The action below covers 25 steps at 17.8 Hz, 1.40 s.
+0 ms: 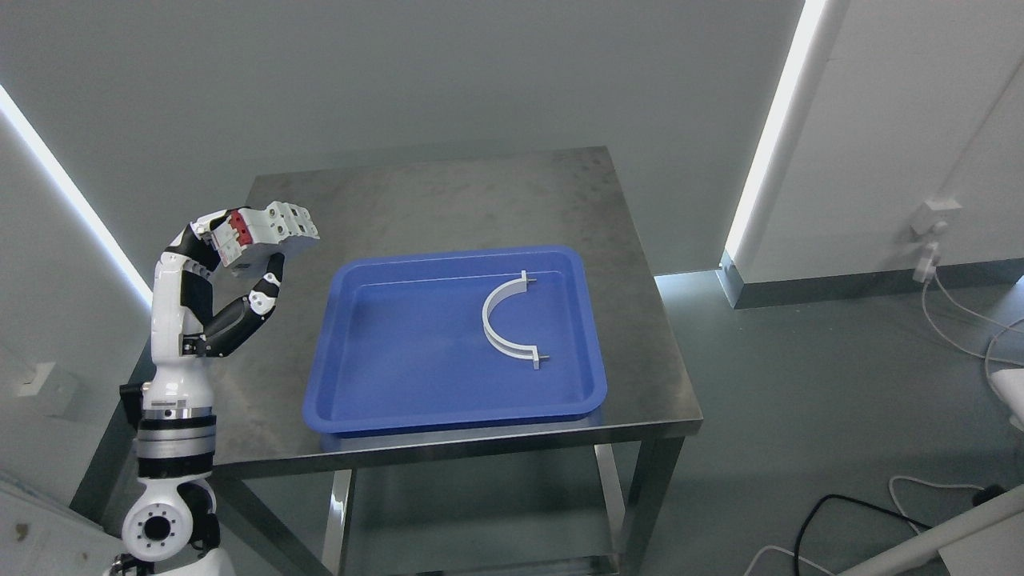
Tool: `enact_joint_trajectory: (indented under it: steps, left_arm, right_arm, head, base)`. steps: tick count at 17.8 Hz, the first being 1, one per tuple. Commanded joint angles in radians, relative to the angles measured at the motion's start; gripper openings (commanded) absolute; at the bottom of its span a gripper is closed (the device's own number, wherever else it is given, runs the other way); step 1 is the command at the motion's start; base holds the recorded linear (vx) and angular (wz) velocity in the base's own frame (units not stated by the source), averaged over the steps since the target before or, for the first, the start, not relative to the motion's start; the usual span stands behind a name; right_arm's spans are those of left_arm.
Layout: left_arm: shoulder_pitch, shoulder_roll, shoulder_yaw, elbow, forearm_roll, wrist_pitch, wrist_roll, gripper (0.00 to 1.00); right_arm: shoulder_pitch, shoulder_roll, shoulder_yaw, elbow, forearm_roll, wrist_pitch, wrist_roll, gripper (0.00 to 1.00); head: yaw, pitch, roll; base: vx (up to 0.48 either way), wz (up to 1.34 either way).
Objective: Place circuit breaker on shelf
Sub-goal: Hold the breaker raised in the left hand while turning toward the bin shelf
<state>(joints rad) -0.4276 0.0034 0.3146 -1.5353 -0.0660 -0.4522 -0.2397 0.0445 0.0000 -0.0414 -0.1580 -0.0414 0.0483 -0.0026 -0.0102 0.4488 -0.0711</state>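
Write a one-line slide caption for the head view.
Left hand holds the circuit breaker aloft beside a blue tray containing a white curved bracket on a steel table.

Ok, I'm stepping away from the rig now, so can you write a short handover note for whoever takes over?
Left hand: raised over the table's left edge, shut on the circuit breaker, white with a red part, clear of the surface.
Right hand: out of view.
Blue tray sits on the steel table; only a white half-ring part lies in it.
Done: breaker picked up.
Left: carry it to the shelf and set it down. A lower level shows under the table; which shelf is meant I cannot tell.
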Motion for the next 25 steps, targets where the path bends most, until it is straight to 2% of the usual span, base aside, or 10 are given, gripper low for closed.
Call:
enact_joint_trajectory:
  steps: [1, 9, 25]
  left_arm:
    - [0.018, 0.014, 0.018, -0.101, 0.006, -0.013, -0.003, 0.13]
    - [0.027, 0.014, 0.034, -0.111, 0.006, -0.013, -0.003, 0.14]
    - [0.027, 0.014, 0.064, -0.126, 0.006, 0.0, 0.007, 0.14]
  right_arm:
    - [0.0, -0.017, 0.0, 0.0, 0.0, -0.001, 0.0, 1.0]
    - [0.0, -0.017, 0.0, 0.0, 0.0, -0.001, 0.0, 1.0]
    - [0.0, -0.017, -0.001, 0.0, 0.0, -0.001, 0.0, 1.0]
  head:
    - [0.0, 0.0, 0.0]
    - [0.0, 0.0, 0.0]
    - [0.0, 0.0, 0.0]
  base:
    - [0.014, -0.06]
    - [-0.043, -0.02]
    - [-0.222, -0.12]
